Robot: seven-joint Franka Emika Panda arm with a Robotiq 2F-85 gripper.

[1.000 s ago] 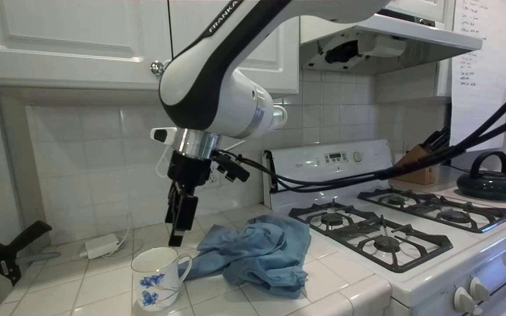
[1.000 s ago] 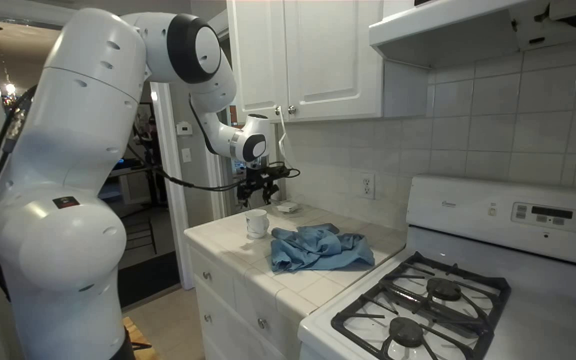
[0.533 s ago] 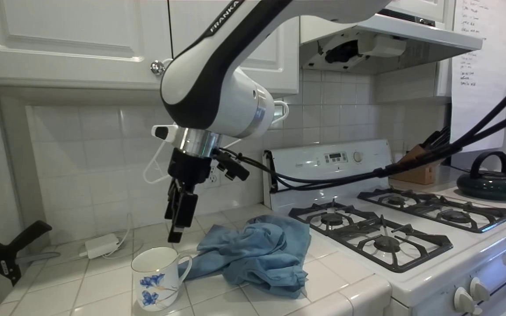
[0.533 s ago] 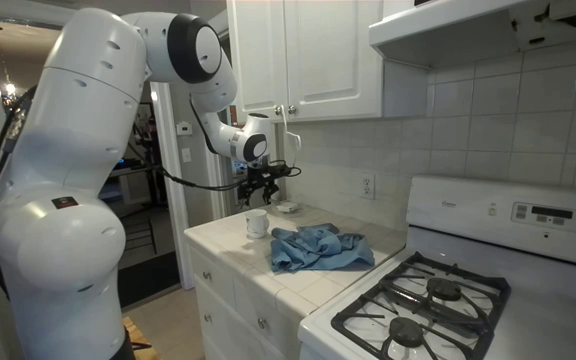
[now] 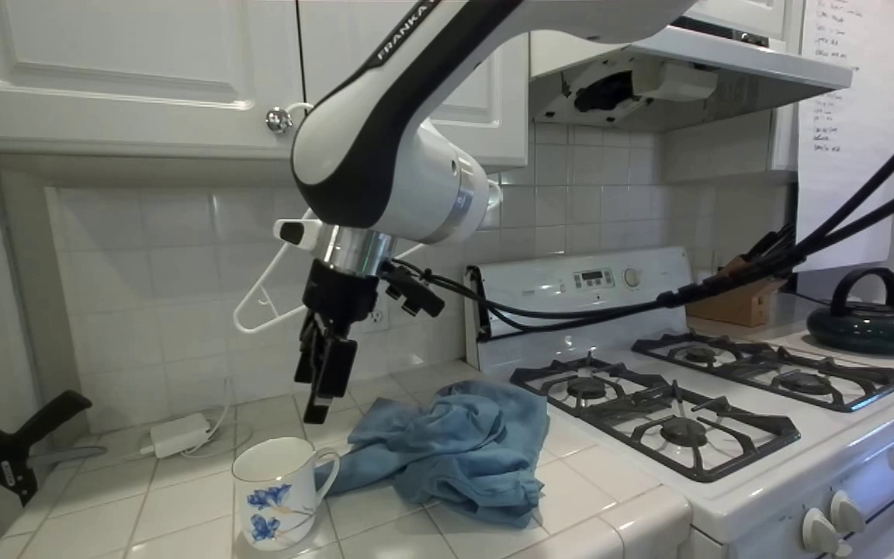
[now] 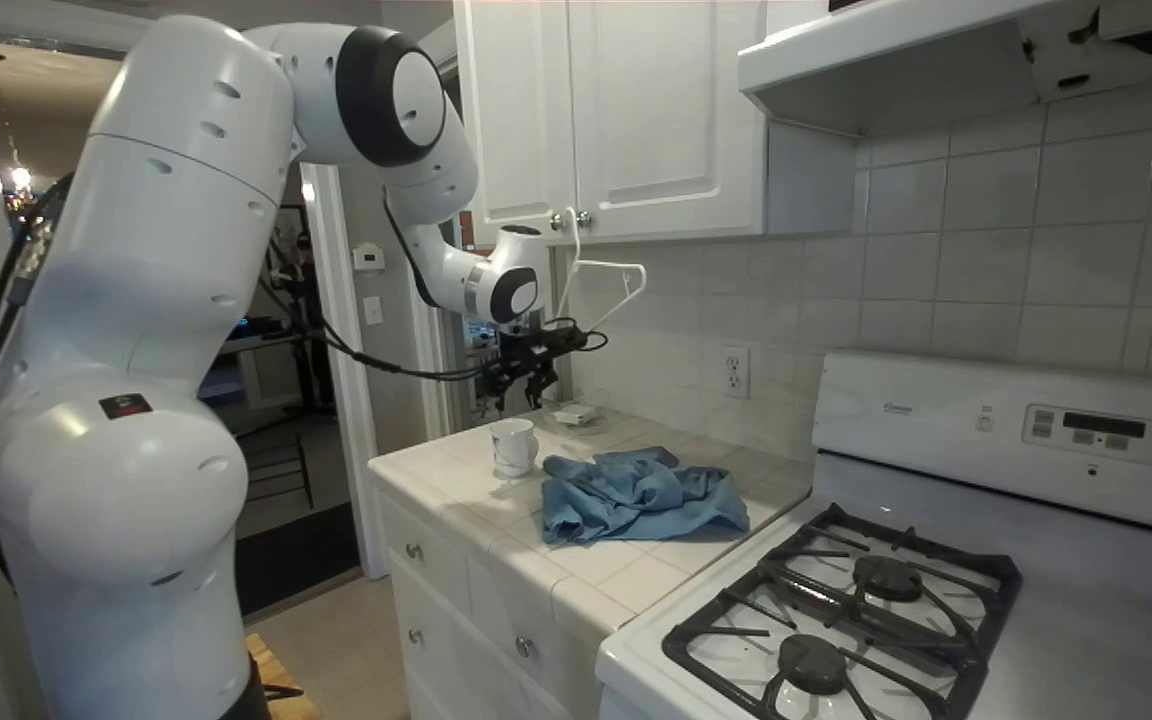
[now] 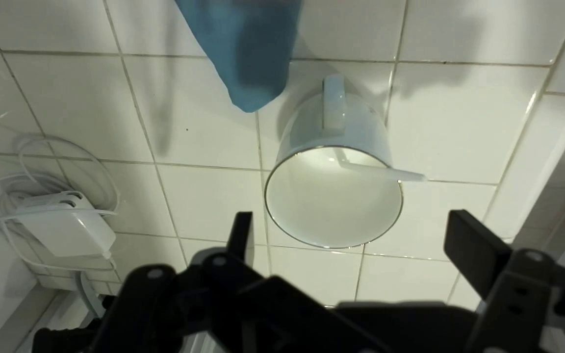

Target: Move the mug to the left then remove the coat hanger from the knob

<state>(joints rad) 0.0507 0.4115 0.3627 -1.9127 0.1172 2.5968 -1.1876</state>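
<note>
The white mug with blue flowers (image 5: 276, 497) stands upright on the tiled counter in both exterior views (image 6: 514, 447). Its open top (image 7: 334, 201) and handle show in the wrist view. My gripper (image 5: 315, 411) is open and empty, pointing down above and behind the mug, apart from it; its fingers (image 7: 351, 235) are wide apart. The white coat hanger (image 5: 265, 279) hangs by its hook at the silver knob (image 5: 278, 119), partly hidden behind my arm. Its triangle also shows in an exterior view (image 6: 608, 265), beside my wrist. A short pale bar crosses the mug's rim in the wrist view; its identity is unclear.
A crumpled blue cloth (image 5: 455, 450) lies beside the mug, at its handle side. A white adapter with cord (image 5: 179, 435) lies near the wall. A black-handled clamp (image 5: 28, 446) is at the counter's edge. The stove (image 6: 836, 620) adjoins the counter. Cabinets (image 6: 671, 120) hang above.
My gripper has risen slightly and shifted a little right in both exterior views. The hanger has swung and turned, so more of its triangle shows. The mug has not moved.
</note>
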